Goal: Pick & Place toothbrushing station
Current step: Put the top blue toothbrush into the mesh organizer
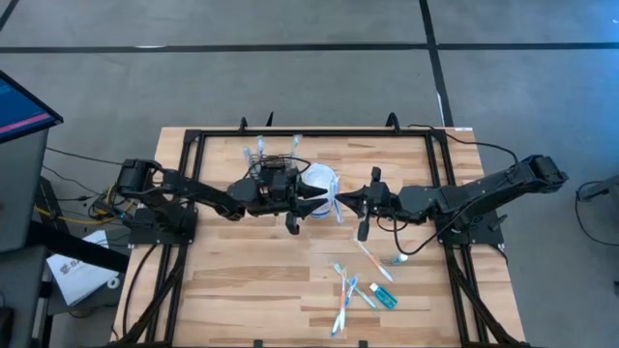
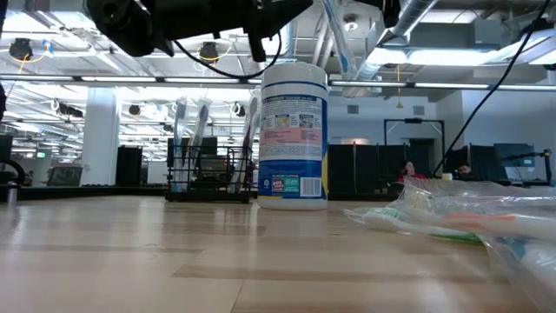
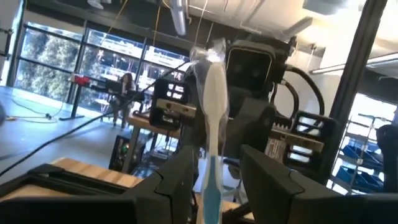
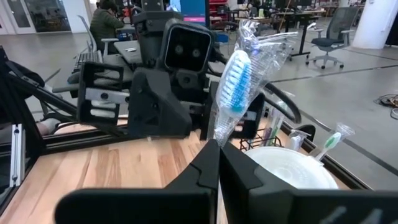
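Black wire-mesh toothbrushing station (image 1: 273, 166) standing upper centre of the high view, partly hidden under the left arm; brushes upright inside. Just right of it, white lidded tub (image 1: 319, 181). Above the tub, left gripper (image 1: 302, 207) part open around a wrapped toothbrush (image 3: 211, 130); right gripper (image 1: 360, 199) pinched shut on the same wrapped toothbrush (image 4: 236, 87). Loose wrapped toothbrushes (image 1: 356, 288) scattered lower centre-right, blurred in the low view.

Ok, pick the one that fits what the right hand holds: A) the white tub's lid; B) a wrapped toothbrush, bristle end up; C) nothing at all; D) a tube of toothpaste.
B: in the right wrist view, the right hand is shut on a wrapped toothbrush, its blue and white bristles sticking up above the fingers.
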Tool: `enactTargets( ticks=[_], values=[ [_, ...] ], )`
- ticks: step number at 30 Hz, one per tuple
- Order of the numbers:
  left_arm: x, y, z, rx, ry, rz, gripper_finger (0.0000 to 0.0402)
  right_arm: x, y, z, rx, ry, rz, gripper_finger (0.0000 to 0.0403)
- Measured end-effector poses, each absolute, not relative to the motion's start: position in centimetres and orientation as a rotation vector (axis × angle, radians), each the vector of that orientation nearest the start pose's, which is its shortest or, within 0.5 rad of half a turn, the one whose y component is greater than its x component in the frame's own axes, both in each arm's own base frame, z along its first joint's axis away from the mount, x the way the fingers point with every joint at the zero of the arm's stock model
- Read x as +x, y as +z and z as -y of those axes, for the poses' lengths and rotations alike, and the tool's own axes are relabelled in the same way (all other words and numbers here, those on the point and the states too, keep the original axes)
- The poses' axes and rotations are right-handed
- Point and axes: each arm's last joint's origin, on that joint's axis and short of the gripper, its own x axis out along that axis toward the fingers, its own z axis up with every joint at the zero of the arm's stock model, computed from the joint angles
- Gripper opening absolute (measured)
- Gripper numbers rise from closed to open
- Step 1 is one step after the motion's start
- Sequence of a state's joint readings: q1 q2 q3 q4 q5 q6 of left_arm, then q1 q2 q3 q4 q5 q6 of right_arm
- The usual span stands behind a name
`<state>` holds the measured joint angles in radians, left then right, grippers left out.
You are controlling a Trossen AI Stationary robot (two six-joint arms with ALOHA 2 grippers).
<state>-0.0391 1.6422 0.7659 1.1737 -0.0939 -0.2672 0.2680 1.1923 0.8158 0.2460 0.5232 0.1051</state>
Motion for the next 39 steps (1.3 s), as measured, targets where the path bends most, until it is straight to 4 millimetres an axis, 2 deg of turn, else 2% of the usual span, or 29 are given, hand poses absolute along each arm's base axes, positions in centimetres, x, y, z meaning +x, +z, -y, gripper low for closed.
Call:
enactTargets(
  ticks=[8, 13, 17, 27, 39],
  values=[
    [35.2, 24.8, 1.2, -0.277, -0.036, 0.307, 0.0127, 25.9, 30.2, -5.6, 0.053, -0.261, -0.109, 0.0],
    [35.3, 24.8, 1.1, -0.277, -0.032, 0.308, 0.0124, 25.9, 30.2, -5.6, 0.053, -0.261, -0.111, 0.0],
    [35.3, 24.8, 1.0, -0.276, -0.03, 0.308, 0.0101, 25.9, 30.2, -5.6, 0.052, -0.261, -0.113, 0.0],
    [35.3, 24.8, 1.0, -0.239, -0.023, 0.308, 0.001, 25.8, 30.2, -5.6, 0.051, -0.263, -0.114, 0.0],
    [35.3, 24.7, 1.0, -0.225, -0.021, 0.296, 0.0007, 25.8, 30.0, -5.6, 0.033, -0.263, -0.138, 0.0]
  ],
)
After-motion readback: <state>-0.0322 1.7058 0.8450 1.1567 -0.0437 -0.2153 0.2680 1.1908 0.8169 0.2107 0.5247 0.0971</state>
